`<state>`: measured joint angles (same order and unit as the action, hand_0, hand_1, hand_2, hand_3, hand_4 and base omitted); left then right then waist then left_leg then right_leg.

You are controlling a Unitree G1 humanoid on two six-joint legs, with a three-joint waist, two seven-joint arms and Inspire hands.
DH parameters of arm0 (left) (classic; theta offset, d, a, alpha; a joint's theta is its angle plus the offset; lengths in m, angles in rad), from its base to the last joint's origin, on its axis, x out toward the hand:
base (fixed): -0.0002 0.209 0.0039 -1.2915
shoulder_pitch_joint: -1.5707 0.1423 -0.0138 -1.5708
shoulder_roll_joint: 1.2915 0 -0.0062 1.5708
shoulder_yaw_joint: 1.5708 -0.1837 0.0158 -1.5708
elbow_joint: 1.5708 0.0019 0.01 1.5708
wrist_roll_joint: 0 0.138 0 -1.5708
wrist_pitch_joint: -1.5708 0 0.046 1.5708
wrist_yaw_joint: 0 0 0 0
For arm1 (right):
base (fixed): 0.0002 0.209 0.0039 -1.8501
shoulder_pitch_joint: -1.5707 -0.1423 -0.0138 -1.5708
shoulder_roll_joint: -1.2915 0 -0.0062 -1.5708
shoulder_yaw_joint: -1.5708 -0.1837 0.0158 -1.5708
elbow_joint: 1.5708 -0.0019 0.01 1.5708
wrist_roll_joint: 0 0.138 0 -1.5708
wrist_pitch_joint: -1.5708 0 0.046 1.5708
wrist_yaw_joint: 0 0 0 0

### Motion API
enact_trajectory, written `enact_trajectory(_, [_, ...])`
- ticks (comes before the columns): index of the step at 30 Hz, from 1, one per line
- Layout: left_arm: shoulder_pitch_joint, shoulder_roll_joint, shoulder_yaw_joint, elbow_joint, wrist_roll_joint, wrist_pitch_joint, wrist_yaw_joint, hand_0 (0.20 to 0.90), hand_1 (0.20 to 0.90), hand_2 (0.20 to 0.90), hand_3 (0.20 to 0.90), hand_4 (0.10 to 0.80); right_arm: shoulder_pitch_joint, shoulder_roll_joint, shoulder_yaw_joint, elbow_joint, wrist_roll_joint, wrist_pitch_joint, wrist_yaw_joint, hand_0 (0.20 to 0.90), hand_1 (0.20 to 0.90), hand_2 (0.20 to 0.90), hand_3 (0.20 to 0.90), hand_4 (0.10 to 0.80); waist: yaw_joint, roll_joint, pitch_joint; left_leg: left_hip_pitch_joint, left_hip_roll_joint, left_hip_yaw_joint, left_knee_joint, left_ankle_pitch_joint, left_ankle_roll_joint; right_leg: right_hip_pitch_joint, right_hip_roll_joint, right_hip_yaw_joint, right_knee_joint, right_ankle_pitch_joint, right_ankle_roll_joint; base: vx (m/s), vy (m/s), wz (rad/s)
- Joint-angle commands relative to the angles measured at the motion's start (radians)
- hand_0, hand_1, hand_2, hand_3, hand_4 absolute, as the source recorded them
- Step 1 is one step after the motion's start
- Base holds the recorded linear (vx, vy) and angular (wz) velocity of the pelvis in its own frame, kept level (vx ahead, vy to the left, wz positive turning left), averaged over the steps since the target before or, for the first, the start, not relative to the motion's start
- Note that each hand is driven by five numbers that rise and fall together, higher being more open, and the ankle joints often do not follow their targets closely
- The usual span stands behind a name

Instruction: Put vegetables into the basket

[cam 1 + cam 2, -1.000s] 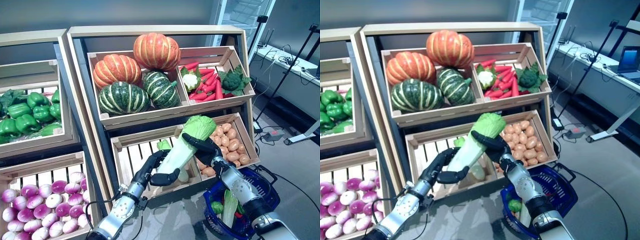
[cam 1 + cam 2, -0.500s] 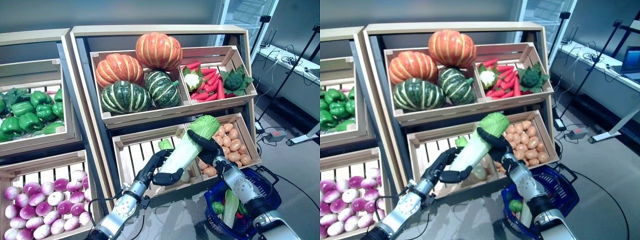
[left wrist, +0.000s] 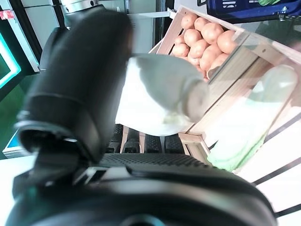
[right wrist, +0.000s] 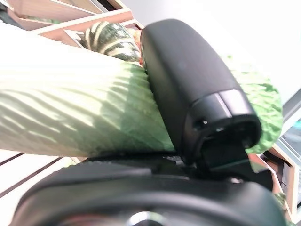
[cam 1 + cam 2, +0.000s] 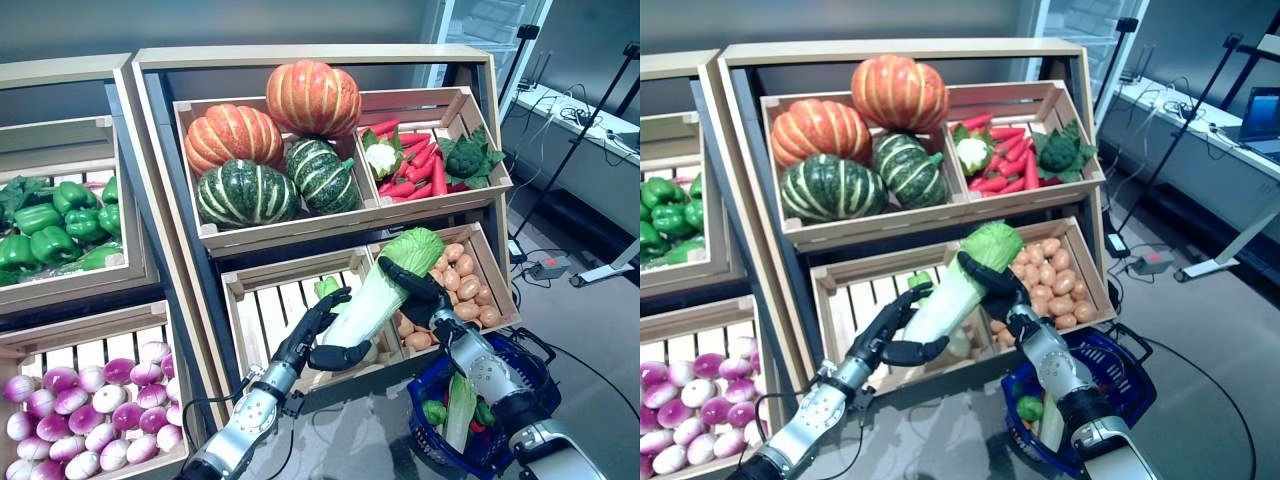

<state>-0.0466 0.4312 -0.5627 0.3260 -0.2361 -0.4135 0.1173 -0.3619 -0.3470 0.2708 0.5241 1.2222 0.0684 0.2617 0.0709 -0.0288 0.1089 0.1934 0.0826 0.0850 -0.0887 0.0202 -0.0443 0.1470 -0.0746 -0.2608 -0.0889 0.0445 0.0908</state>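
A long pale cabbage [image 5: 383,290] with a leafy green top is held tilted in front of the stand's lower crates. My right hand [image 5: 420,288] is shut on its upper part, and my thumb [image 4: 188,80] lies across it. My left hand [image 5: 312,335] is at the white stalk end, with its fingers fairly straight behind the stalk and its thumb [image 3: 160,94] in front. The blue basket [image 5: 532,368] stands on the floor at the lower right, below my right arm. In it lie a long pale green leafy vegetable [image 5: 460,410] and a small round green one [image 5: 433,413].
The wooden stand [image 5: 300,62] with filled crates rises just behind the hands. A second stand [image 5: 60,75] is to the left. A desk, tripod legs and cables [image 5: 560,150] stand on the floor to the right of the basket.
My left hand's fingers have closed a little round the stalk end. The cabbage has moved a little to the right in my right hand.
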Motion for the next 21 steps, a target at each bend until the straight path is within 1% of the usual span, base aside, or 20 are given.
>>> enact_trajectory(1, [-0.074, -0.009, 0.078, -0.03, 0.027, -0.11, 0.061, 0.9, 0.9, 0.9, 0.9, 0.8, -0.087, -0.066, -0.144, 0.028, 0.032, -0.093, 0.043, 0.3, 0.3, 0.3, 0.3, 0.4, -0.009, -0.03, -0.043, 0.001, -0.025, 0.072, 0.001, -0.104, 0.017, 0.041, -0.017, 0.005, 0.002, -0.05, -0.003, -0.019, -0.017, -0.07])
enact_trajectory(6, [-0.044, -0.001, 0.138, 0.063, 0.06, -0.087, 0.107, 0.9, 0.9, 0.9, 0.9, 0.8, 0.009, -0.108, -0.224, 0.059, -0.001, -0.098, 0.076, 0.3, 0.3, 0.3, 0.3, 0.4, -0.032, -0.027, -0.039, 0.001, -0.021, 0.095, 0.001, -0.102, 0.018, 0.029, -0.013, 0.025, 0.002, -0.044, 0.0, -0.017, -0.01, -0.08])
enact_trajectory(8, [-0.037, 0.003, 0.159, 0.09, 0.026, -0.07, 0.096, 0.9, 0.9, 0.9, 0.9, 0.8, 0.03, -0.125, -0.25, 0.066, -0.002, -0.098, 0.083, 0.3, 0.3, 0.3, 0.3, 0.4, -0.04, -0.026, -0.037, 0.002, -0.019, 0.104, 0.001, -0.101, 0.018, 0.025, -0.012, 0.032, 0.002, -0.041, 0.001, -0.016, -0.007, -0.19])
enact_trajectory(10, [-0.03, -0.011, 0.176, 0.133, -0.044, -0.021, 0.071, 0.9, 0.9, 0.9, 0.9, 0.8, 0.045, -0.137, -0.276, 0.077, -0.002, -0.116, 0.08, 0.3, 0.3, 0.3, 0.3, 0.4, -0.049, -0.024, -0.036, 0.004, -0.017, 0.113, 0.001, -0.101, 0.018, 0.022, -0.011, 0.04, 0.002, -0.038, 0.002, -0.01, -0.008, -0.12])
enact_trajectory(12, [-0.02, -0.034, 0.2, 0.184, -0.067, -0.002, 0.053, 0.9, 0.9, 0.9, 0.9, 0.8, 0.058, -0.15, -0.308, 0.081, -0.002, -0.123, 0.079, 0.3, 0.3, 0.3, 0.3, 0.4, -0.058, -0.023, -0.034, 0.007, -0.016, 0.121, 0.001, -0.103, 0.018, 0.02, -0.009, 0.048, 0.002, -0.038, 0.003, -0.006, -0.013, -0.15])
enact_trajectory(15, [-0.002, -0.047, 0.211, 0.218, -0.051, -0.001, 0.057, 0.9, 0.9, 0.9, 0.9, 0.8, 0.072, -0.167, -0.337, 0.066, -0.013, -0.142, 0.056, 0.3, 0.3, 0.3, 0.3, 0.4, -0.069, -0.022, -0.033, 0.007, -0.014, 0.13, 0.001, -0.103, 0.017, 0.015, -0.007, 0.059, 0.002, -0.036, 0.004, -0.011, -0.015, -0.23])
enact_trajectory(18, [0.012, -0.057, 0.226, 0.235, -0.036, -0.007, 0.062, 0.9, 0.9, 0.9, 0.9, 0.8, 0.096, -0.184, -0.357, 0.069, -0.083, -0.161, 0.026, 0.3, 0.3, 0.3, 0.3, 0.4, -0.078, -0.021, -0.03, 0.005, -0.014, 0.137, 0.001, -0.104, 0.018, 0.009, -0.004, 0.068, 0.002, -0.035, 0.004, -0.004, -0.02, -0.15])
enact_trajectory(21, [0.022, -0.059, 0.236, 0.233, -0.021, -0.015, 0.07, 0.9, 0.9, 0.9, 0.9, 0.8, 0.108, -0.208, -0.373, 0.093, -0.117, -0.164, -0.003, 0.3, 0.3, 0.3, 0.3, 0.4, -0.082, -0.022, -0.027, 0.005, -0.013, 0.141, 0.001, -0.103, 0.019, 0.007, -0.001, 0.074, 0.002, -0.035, 0.003, 0.013, -0.028, -0.12])
